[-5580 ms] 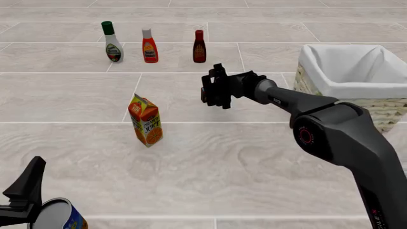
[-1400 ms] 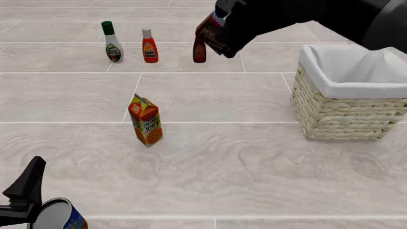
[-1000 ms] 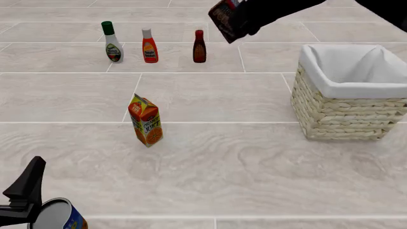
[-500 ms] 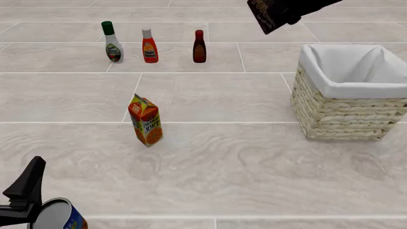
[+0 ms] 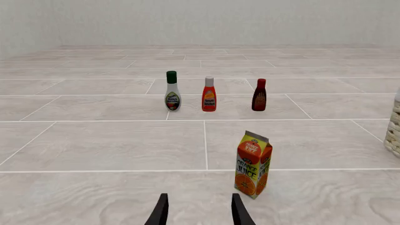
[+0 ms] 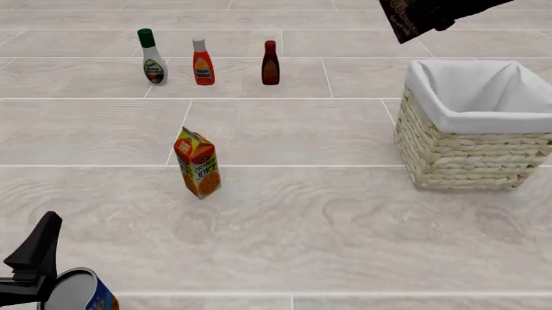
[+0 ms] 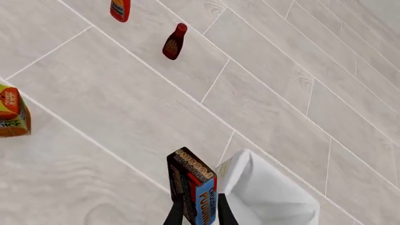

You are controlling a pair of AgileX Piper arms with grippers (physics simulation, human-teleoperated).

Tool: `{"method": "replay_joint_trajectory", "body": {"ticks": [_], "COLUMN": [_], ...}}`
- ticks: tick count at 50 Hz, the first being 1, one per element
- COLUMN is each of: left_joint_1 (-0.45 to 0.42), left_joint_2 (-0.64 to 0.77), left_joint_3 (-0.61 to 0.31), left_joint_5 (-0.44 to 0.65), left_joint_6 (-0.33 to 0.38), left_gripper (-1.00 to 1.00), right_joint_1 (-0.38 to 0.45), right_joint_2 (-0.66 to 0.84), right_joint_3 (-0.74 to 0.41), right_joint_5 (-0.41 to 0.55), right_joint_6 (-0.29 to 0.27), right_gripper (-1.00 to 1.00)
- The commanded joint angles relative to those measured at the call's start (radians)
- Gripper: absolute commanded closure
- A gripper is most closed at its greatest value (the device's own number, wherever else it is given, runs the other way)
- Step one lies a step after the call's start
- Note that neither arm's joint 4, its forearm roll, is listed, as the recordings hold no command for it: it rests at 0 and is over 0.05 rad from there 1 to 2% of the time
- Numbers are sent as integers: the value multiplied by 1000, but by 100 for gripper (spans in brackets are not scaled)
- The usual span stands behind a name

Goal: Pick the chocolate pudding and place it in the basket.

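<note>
Pale tiled surface below; my right end effector clamps the chocolate pudding high, near the basket rim, clearing it for the drop; my left end effector idles open, empty, beside the can.

This is looking like a bare simulated test space, not a lived-in room. A pale worktop patterned like wood-look tiles is stretching away to plain light walls in the left wrist view. Grocery items are standing on it as props: an orange juice carton, three condiment bottles lining up in a row, and a lined wicker basket sitting well apart from them.
</note>
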Motion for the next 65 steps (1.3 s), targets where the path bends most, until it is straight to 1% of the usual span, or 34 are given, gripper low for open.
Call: {"method": "replay_joint_trajectory", "body": {"ticks": [1, 5, 19, 20, 27, 35, 36, 56, 65], "left_joint_1": [0, 0, 0, 0, 0, 0, 0, 0, 0], "left_joint_2": [-3, -3, -3, -3, -3, -3, -3, -2, -3], "left_joint_3": [2, 2, 2, 2, 2, 2, 2, 2, 2], "left_joint_5": [0, 0, 0, 0, 0, 0, 0, 0, 0], "left_joint_6": [0, 0, 0, 0, 0, 0, 0, 0, 0], "left_gripper": [-100, -100, -100, -100, -100, -100, -100, -100, -100], "right_joint_1": [-56, -85, -146, -161, -201, -242, -259, -341, -350], "right_joint_2": [-33, -40, -61, -65, -72, -91, -98, -104, -86], "right_joint_3": [35, 50, 68, 72, 59, 87, 99, 125, 106], "right_joint_5": [-5, -9, 3, 5, 21, 25, 21, 31, 44], "right_joint_6": [8, 7, 5, 4, 10, 7, 0, -23, -30], "right_gripper": [100, 100, 100, 100, 100, 100, 100, 100, 100]}}
